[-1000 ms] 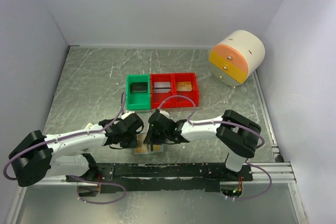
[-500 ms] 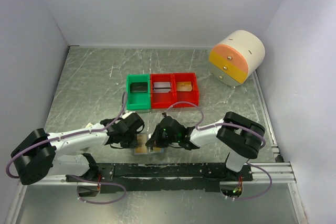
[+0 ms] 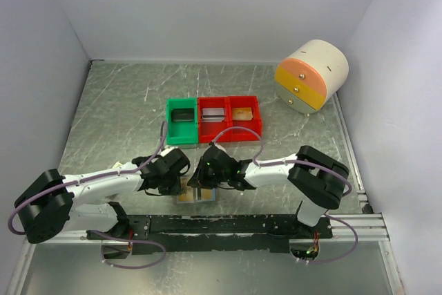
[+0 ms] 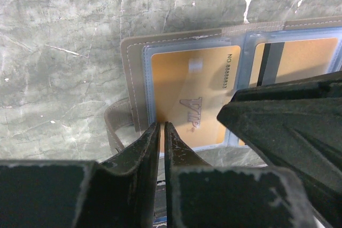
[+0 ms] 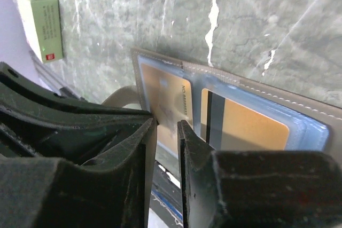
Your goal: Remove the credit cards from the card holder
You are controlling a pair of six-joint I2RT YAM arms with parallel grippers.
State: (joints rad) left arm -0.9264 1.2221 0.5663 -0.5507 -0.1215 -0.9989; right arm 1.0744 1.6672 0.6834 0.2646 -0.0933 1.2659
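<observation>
The grey card holder (image 3: pixel 197 196) lies open near the table's front edge, between both grippers. In the left wrist view its border (image 4: pixel 133 78) frames two blue pockets, each holding an orange credit card: a left one marked VIP (image 4: pixel 192 89) and a right one (image 4: pixel 307 57). My left gripper (image 4: pixel 161 126) is shut, its tips at the near left corner of the left pocket. My right gripper (image 5: pixel 165 124) has a narrow gap between its jaws and hovers over the left card (image 5: pixel 168 94), beside the right card (image 5: pixel 248 124). In the top view the two grippers (image 3: pixel 178 183) (image 3: pixel 200 183) nearly touch.
A green bin (image 3: pixel 181 120) and two red bins (image 3: pixel 214 119) (image 3: pixel 244 117) stand behind the holder. A round cream and orange drawer unit (image 3: pixel 311 74) is at the back right. A small pale green box (image 5: pixel 40 20) lies left of the holder. The holder's strap (image 4: pixel 115 126) sticks out.
My right gripper has barely moved and is still over the holder's left panel. The left arm has barely moved.
</observation>
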